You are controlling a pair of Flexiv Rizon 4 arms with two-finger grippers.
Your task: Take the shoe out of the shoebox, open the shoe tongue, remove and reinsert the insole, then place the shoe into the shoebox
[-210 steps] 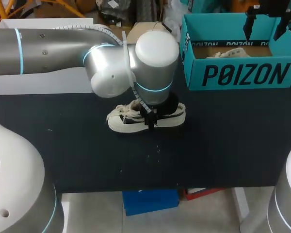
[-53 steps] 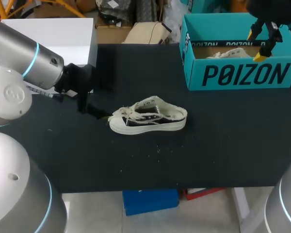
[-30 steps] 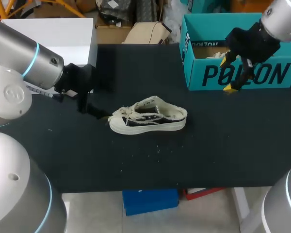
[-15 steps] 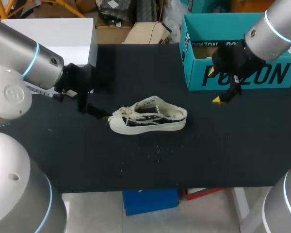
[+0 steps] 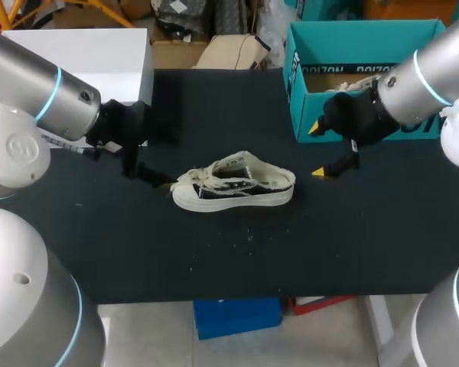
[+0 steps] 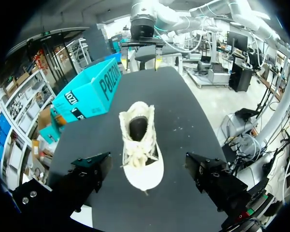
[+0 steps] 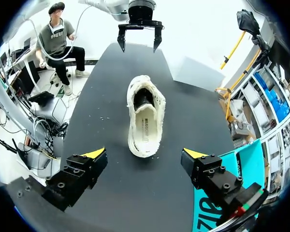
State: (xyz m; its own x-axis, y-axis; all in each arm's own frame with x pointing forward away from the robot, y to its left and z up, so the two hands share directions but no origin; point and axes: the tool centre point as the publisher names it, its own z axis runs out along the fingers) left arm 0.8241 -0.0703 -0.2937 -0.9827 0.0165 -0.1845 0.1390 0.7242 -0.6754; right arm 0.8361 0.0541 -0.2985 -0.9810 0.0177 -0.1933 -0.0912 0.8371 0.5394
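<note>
A cream low-top shoe with a dark inside lies on its sole in the middle of the black table, toe to the left. My left gripper stands open just left of the toe; in its wrist view the shoe lies straight ahead of the left gripper. My right gripper hangs open, empty, right of the heel. From the right wrist, the shoe lies heel-first ahead of the right gripper. The teal shoebox stands at the back right.
Inside the shoebox lies a second cream shoe, partly hidden by my right arm. A white box stands at the table's back left. Bare black table stretches in front of the shoe to the near edge.
My right arm has swung from over the shoebox forward and left, down to the shoe's heel side. The left gripper has let go of the shoe and moved up and left; the shoe has stayed roughly in place.
</note>
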